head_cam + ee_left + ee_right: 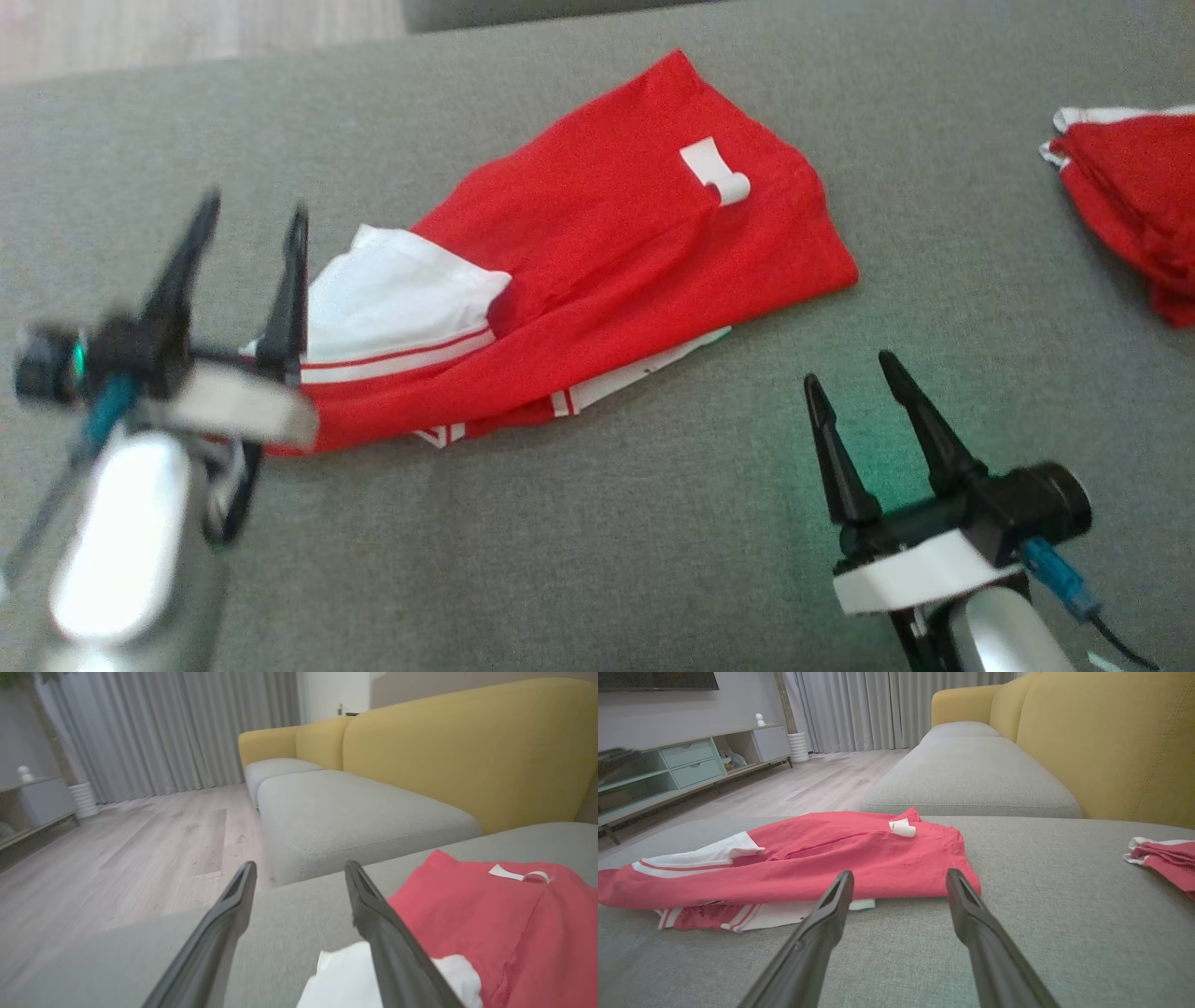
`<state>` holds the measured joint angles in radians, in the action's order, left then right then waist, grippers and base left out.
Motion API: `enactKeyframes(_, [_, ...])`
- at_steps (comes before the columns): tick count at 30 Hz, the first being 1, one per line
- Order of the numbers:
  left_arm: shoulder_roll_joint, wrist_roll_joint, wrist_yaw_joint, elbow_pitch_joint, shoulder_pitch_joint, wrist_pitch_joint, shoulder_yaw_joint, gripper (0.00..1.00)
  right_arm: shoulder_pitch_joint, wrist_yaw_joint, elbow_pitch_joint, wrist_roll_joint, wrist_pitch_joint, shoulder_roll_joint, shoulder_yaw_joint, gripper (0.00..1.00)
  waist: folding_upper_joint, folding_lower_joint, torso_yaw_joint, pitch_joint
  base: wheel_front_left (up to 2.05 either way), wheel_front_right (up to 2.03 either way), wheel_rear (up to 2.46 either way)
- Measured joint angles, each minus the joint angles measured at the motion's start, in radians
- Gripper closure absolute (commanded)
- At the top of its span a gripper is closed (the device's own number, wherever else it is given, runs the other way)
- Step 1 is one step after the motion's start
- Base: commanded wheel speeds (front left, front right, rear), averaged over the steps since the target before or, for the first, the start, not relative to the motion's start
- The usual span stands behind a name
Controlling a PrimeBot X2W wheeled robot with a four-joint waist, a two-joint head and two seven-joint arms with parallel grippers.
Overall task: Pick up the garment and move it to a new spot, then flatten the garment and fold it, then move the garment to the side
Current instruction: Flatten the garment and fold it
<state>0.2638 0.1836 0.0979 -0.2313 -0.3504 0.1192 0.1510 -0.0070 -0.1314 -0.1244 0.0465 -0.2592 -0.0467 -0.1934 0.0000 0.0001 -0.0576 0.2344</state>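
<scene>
Garment (607,233) matt cloth; cushion (653,523) coarse woven fabric; floor (140,849) smooth wood-grain

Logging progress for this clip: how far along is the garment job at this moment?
Not done yet: the red garment lies doubled over in layers on the grey cushion, but the fold isn't finished. In hand: nothing; the left gripper is open by its white-trimmed end, the right gripper open and apart from it. Left: finishing the fold, then moving it aside, perhaps toward the other red garment.

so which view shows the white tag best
Head view: it looks down on the white tag, whole against the red garment. Both wrist views catch it edgewise: a curl from the right, a thin strip from the left.
</scene>
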Motion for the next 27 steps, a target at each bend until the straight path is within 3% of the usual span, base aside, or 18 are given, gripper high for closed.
enactKeyframes(6, [0.136, 0.068, 0.027, -0.053, -0.231, -0.258, 0.159, 0.0, -0.065, 0.0, 0.003, -0.002, 0.0, 0.0, -0.021, 0.0, 0.0, 0.0002, -0.031, 0.063, 0.0, 0.0, 0.0])
enactKeyframes(13, [0.275, 0.226, 0.035, -0.138, -0.295, -0.451, 0.347, 0.0, -0.088, 0.0, 0.004, 0.019, 0.0, 0.0, -0.031, 0.0, 0.0, 0.0002, -0.077, 0.112, 0.0, 0.0, 0.0])
enactKeyframes(17, [0.332, 0.295, 0.035, -0.169, -0.309, -0.498, 0.42, 0.0, -0.094, 0.0, 0.005, 0.031, 0.0, 0.0, -0.032, 0.0, 0.0, 0.0001, -0.103, 0.139, 0.0, 0.0, 0.0])
enactKeyframes(25, [0.374, 0.366, 0.035, -0.187, -0.348, -0.503, 0.493, 0.0, -0.12, 0.0, 0.01, 0.034, 0.0, 0.0, -0.03, 0.0, 0.0, 0.0, -0.124, 0.166, 0.0, 0.0, 0.0])
enactKeyframes(26, [0.377, 0.369, 0.035, -0.189, -0.351, -0.501, 0.5, 0.02, -0.122, 0.0, 0.01, 0.034, 0.0, 0.0, -0.03, 0.0, 0.0, 0.0, -0.126, 0.165, 0.0, 0.0, 0.0])
enactKeyframes(27, [0.38, 0.373, 0.035, -0.193, -0.352, -0.495, 0.508, 0.13, -0.125, 0.0, 0.01, 0.034, 0.0, 0.0, -0.03, 0.0, 0.0, -0.0001, -0.128, 0.163, 0.0, 0.0, 0.0])
